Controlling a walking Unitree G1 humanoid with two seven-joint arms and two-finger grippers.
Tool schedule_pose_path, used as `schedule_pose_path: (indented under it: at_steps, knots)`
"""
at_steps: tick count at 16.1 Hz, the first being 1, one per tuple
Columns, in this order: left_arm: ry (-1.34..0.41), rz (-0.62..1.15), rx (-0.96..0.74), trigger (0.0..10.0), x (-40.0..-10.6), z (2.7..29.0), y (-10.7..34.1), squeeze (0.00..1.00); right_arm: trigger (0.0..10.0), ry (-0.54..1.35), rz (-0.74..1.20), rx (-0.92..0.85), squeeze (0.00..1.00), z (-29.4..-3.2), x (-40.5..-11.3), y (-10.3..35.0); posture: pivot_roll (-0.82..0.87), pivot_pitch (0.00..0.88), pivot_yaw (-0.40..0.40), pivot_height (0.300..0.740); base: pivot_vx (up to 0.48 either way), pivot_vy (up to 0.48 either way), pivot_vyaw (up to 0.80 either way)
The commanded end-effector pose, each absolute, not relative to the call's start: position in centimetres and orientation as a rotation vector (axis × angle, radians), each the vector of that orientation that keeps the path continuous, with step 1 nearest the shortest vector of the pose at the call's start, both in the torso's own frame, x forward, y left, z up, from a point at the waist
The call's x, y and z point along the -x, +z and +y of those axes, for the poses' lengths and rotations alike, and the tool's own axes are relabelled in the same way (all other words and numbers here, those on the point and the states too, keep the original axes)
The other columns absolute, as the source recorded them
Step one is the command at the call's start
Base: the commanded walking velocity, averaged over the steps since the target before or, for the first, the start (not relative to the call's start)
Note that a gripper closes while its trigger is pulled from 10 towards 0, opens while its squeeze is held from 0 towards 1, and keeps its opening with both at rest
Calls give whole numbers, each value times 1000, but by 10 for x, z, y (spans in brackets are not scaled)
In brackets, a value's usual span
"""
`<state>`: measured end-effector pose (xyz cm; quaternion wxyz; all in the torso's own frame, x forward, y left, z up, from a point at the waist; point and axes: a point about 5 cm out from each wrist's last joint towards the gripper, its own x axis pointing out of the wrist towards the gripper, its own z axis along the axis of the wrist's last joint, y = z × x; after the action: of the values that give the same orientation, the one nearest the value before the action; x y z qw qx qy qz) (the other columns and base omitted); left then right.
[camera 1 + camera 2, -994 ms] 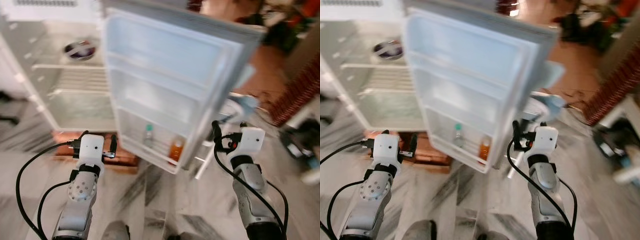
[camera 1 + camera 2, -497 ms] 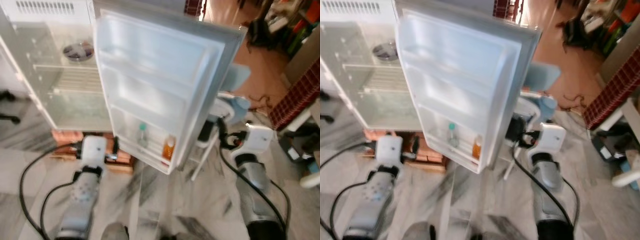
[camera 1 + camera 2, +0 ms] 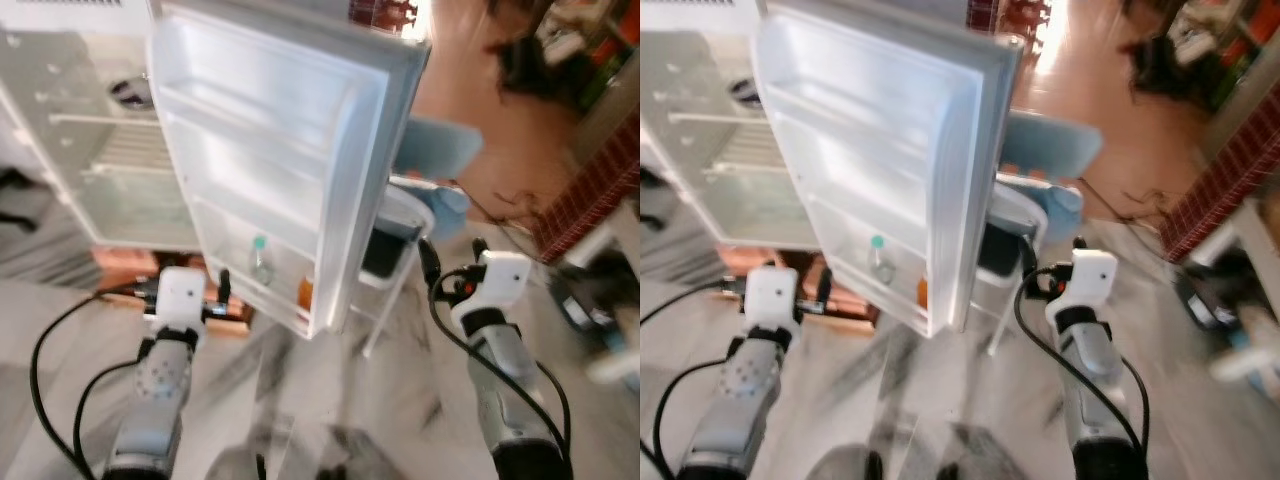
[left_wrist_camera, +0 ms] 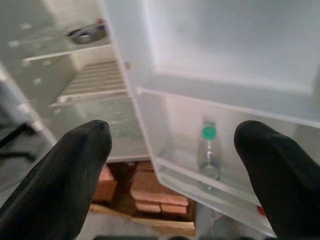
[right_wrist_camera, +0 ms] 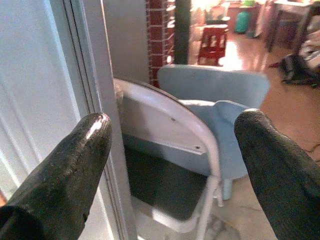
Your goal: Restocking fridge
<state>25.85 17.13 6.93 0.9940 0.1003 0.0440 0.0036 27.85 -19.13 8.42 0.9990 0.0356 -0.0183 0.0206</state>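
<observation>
Behind fridge door (image 3: 270,150), half-hidden chair (image 3: 395,235), blurred floor beyond.

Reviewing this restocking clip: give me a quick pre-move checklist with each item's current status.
1. White fridge door swung open: ok.
2. Left end effector open and empty: ok.
3. Right end effector open and empty: ok.
4. Item in hand to restock: not ok, neither end effector holds anything.
5. Space on the door's bottom shelf: ok, beside the clear green-capped bottle and the orange bottle.
6. Path by the right arm: cannot tell; a white metal folding chair stands close behind the door.
</observation>
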Motion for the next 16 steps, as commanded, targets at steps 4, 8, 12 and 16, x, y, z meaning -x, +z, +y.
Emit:
schedule_pose_path:
  at_steps: [4,8,12,16]
  knots:
    - [-57,56,-191,10000,-259,168,74,0,10000,61,-88,-48,0,-187,-283,97,110,93,-41,740,0,0,711]
    - [-63,46,-162,10000,-259,167,71,0,10000,39,-114,-34,0,-192,-292,105,103,77,-67,740,153,0,263]
    - [-45,79,-150,10000,-254,168,64,0,10000,0,-120,10,0,-197,-289,107,104,74,-72,740,76,0,0]
    - [-21,160,-151,10000,-241,181,51,0,10000,-74,-64,-7,0,-200,-290,97,108,86,-67,740,0,0,0]
